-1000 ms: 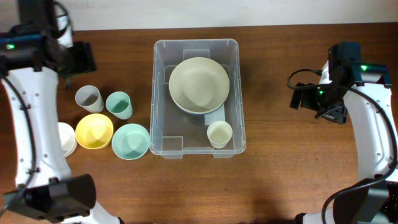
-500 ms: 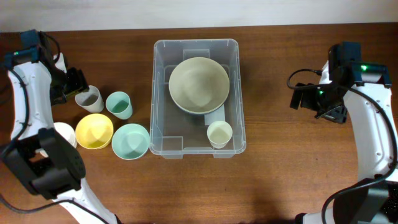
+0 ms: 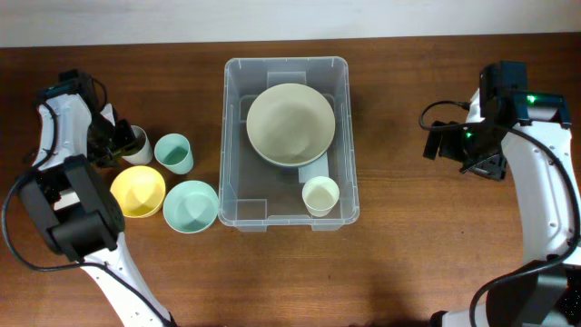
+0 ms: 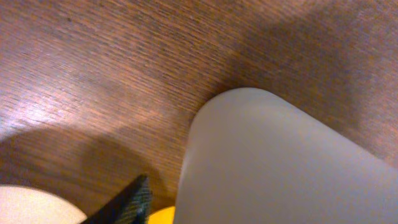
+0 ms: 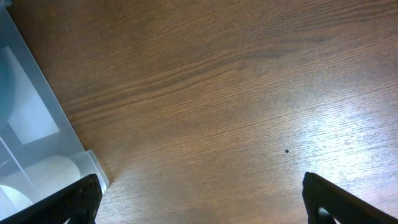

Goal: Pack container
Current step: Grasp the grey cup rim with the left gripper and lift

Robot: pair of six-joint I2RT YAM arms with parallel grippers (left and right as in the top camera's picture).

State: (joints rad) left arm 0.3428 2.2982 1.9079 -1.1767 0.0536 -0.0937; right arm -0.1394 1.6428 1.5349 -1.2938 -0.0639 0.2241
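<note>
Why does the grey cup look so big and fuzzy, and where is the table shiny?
Left wrist view: the camera sits very close to the pale grey plastic cup, so it fills the lower right of the frame, soft-edged. Right wrist view: light glares off the brown wooden table at lower right. Overhead view: sharp, evenly lit.

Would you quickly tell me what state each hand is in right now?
Left hand: at the grey cup; open or closed cannot be told.
Right hand: open, holding nothing.
</note>
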